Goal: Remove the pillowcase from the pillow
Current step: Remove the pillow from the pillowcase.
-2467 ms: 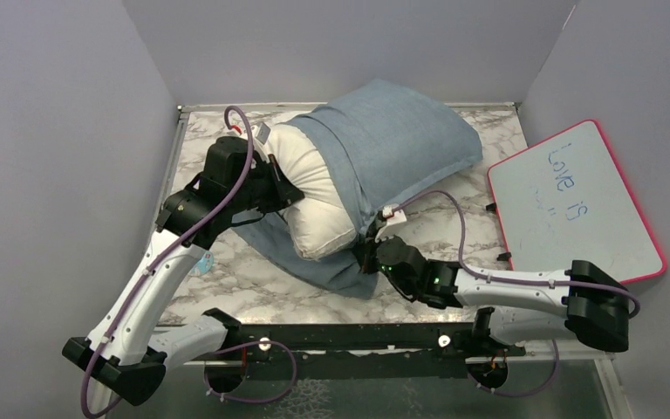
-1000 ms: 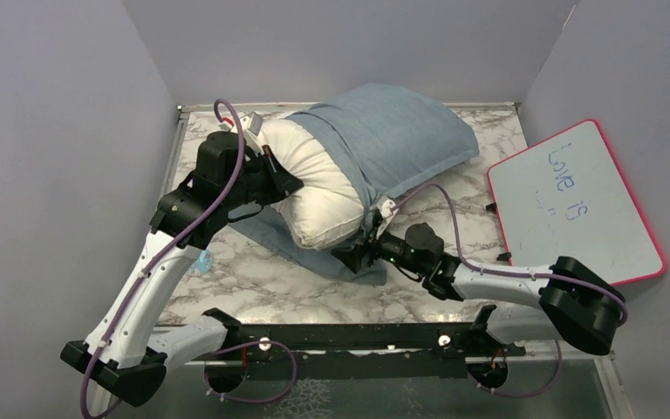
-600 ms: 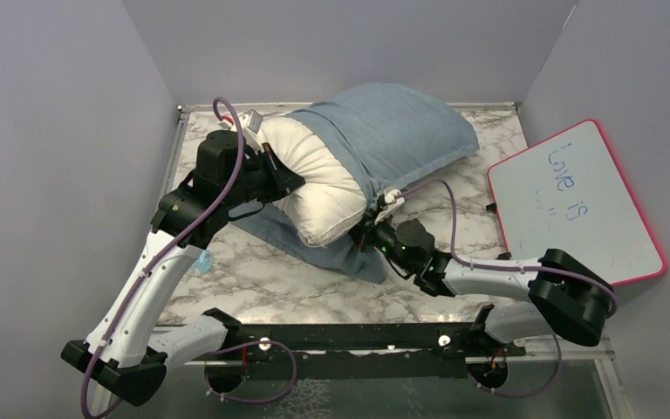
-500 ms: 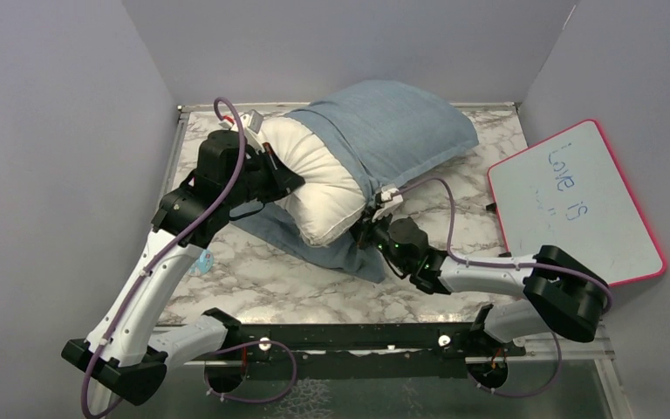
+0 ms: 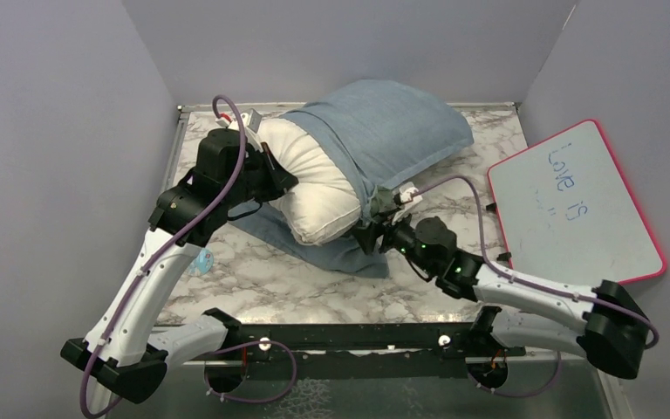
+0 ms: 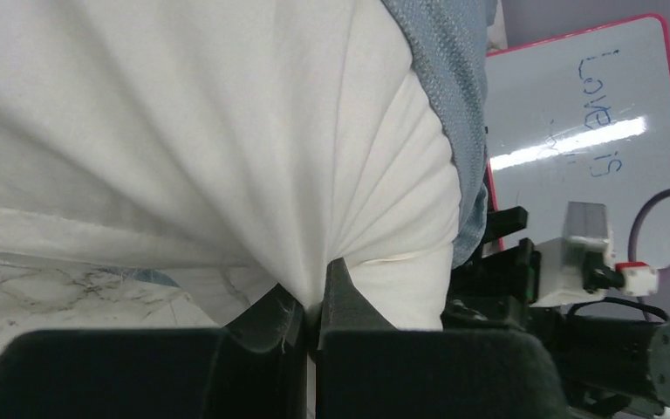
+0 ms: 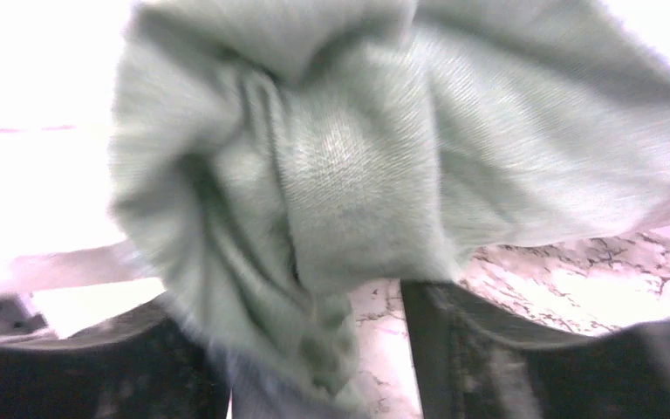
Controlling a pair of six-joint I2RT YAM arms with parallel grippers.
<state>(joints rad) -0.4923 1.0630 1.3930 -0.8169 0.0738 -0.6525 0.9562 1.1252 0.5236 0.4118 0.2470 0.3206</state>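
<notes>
The white pillow (image 5: pixel 314 188) is held up at one end over the marble table (image 5: pixel 253 279), its far half still inside the grey-blue pillowcase (image 5: pixel 393 131). My left gripper (image 5: pixel 281 181) is shut on a pinch of the pillow's white cover (image 6: pixel 183 131); in the left wrist view the fabric fans out from the closed left gripper (image 6: pixel 318 301). My right gripper (image 5: pixel 373 231) is at the pillowcase's rim on the near right. In the right wrist view the right gripper (image 7: pixel 305 305) stands open, with bunched sage-green pillowcase cloth (image 7: pixel 340 175) hanging between the fingers and a gap beside the right finger (image 7: pixel 454 349).
A pink-rimmed whiteboard (image 5: pixel 576 201) with writing leans at the right wall and shows in the left wrist view as whiteboard (image 6: pixel 576 113). A flap of pillowcase (image 5: pixel 349 257) lies flat under the pillow. Grey walls close in the left, back and right.
The right gripper moved from the flap under the pillow up to the pillowcase rim, shut briefly, then opened again. Its arm swung out to the right. The left gripper kept its hold.
</notes>
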